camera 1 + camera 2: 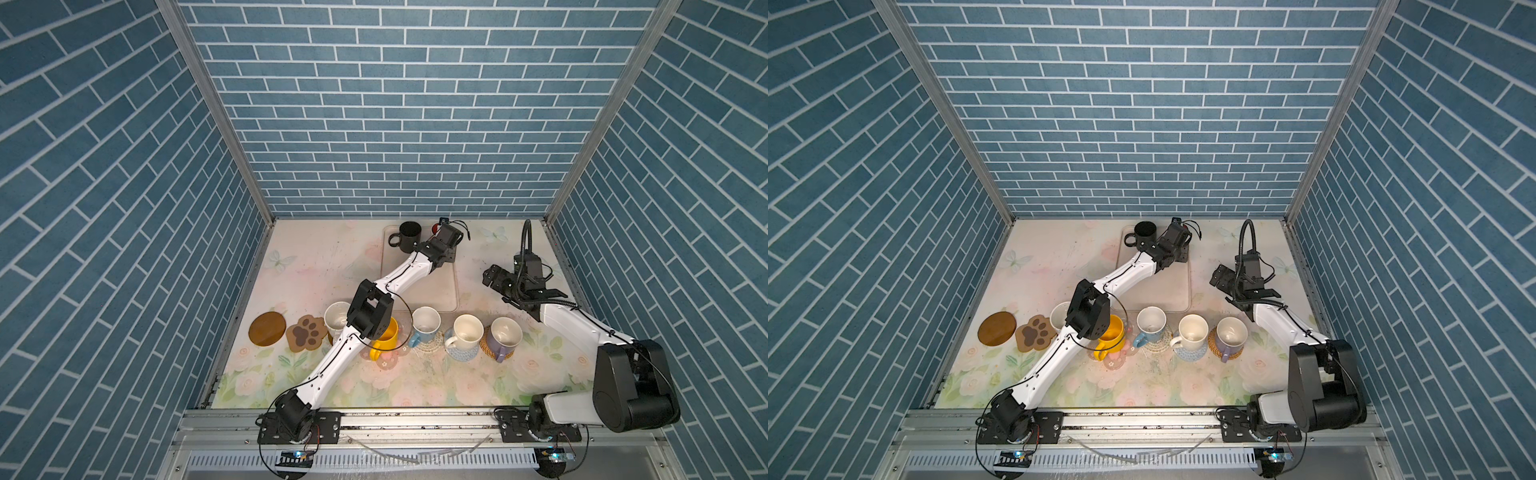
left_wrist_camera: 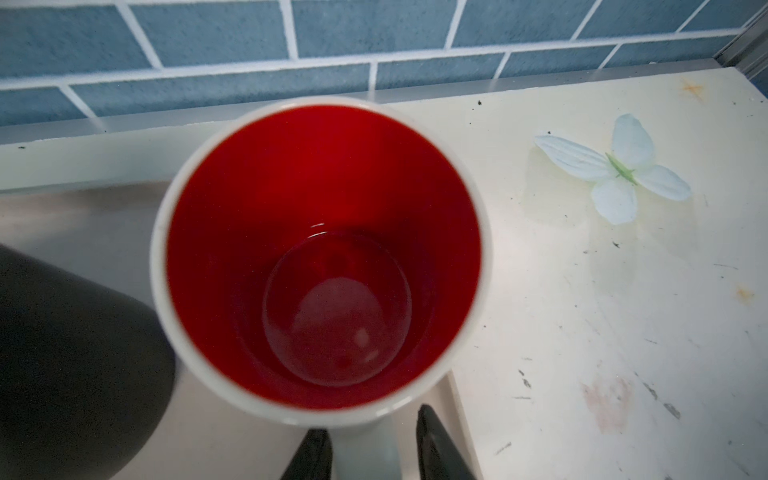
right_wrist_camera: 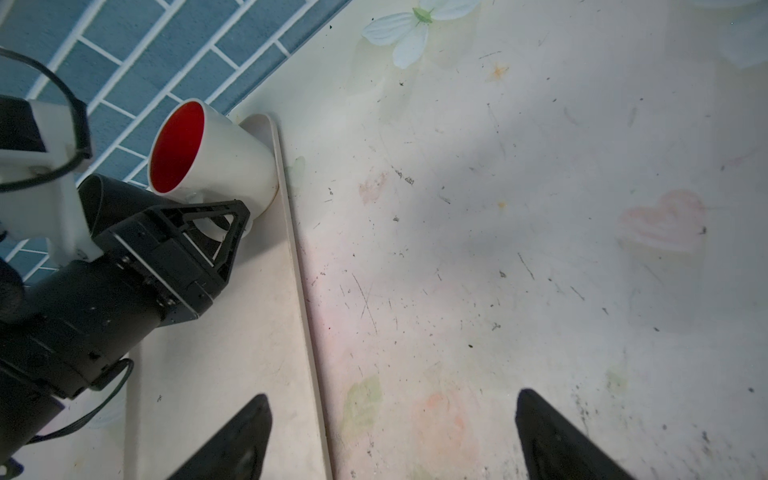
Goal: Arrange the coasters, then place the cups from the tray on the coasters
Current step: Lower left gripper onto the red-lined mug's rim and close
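Note:
The white cup with red inside (image 2: 324, 249) stands at the back right corner of the tray (image 1: 440, 291), beside the black cup (image 1: 409, 236). My left gripper (image 2: 372, 422) is narrowed on the white cup's handle, one finger on each side. My right gripper (image 3: 395, 395) hangs open over the table just right of the tray. In front, the yellow cup (image 1: 386, 334), light blue cup (image 1: 426, 322), cream cup (image 1: 467, 330) and lavender cup (image 1: 505, 336) stand on coasters. The brown disc (image 1: 267, 328) and paw coaster (image 1: 306, 332) are bare.
Another cream cup (image 1: 336, 316) is partly hidden under my left arm's elbow (image 1: 370, 313), which hangs over the row of cups. The blue brick back wall (image 2: 332, 62) rises close behind the tray. A metal rail (image 1: 415, 419) runs along the table's front edge.

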